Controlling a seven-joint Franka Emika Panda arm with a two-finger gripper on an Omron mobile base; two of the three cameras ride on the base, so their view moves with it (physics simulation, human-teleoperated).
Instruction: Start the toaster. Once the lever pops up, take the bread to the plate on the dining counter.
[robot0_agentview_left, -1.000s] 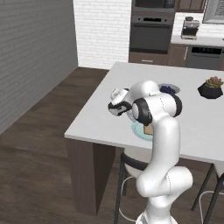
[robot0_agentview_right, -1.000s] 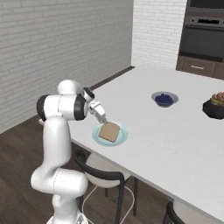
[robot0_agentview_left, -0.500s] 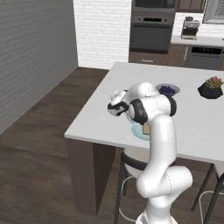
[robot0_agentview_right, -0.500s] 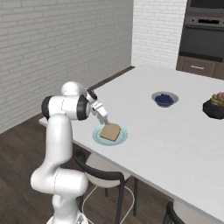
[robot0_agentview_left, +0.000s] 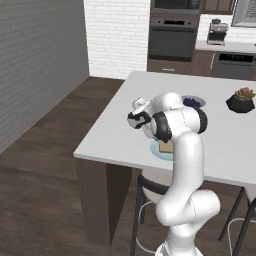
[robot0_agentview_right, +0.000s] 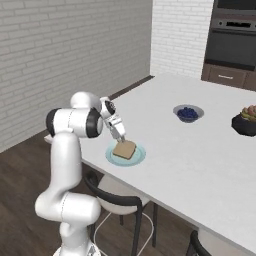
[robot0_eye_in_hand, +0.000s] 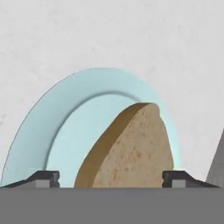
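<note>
Bread: flat squarish slice, golden-brown speckled face, darker brown crust edge, rounded top corner. It lies on the plate, a round pale blue-green dish with a raised rim, near the desk edge closest to the robot. In the right base view the bread lies on the plate. Desk top is plain white with dark wood sides.

Hand: jaws spread wide, one fingertip on either side of the slice with a gap to the bread on the left only; nothing gripped. In the right base view the hand sits just above the plate's far-left rim, angled down at the bread. Blue-filled bowl well beyond the plate; dark planter further right.
</note>
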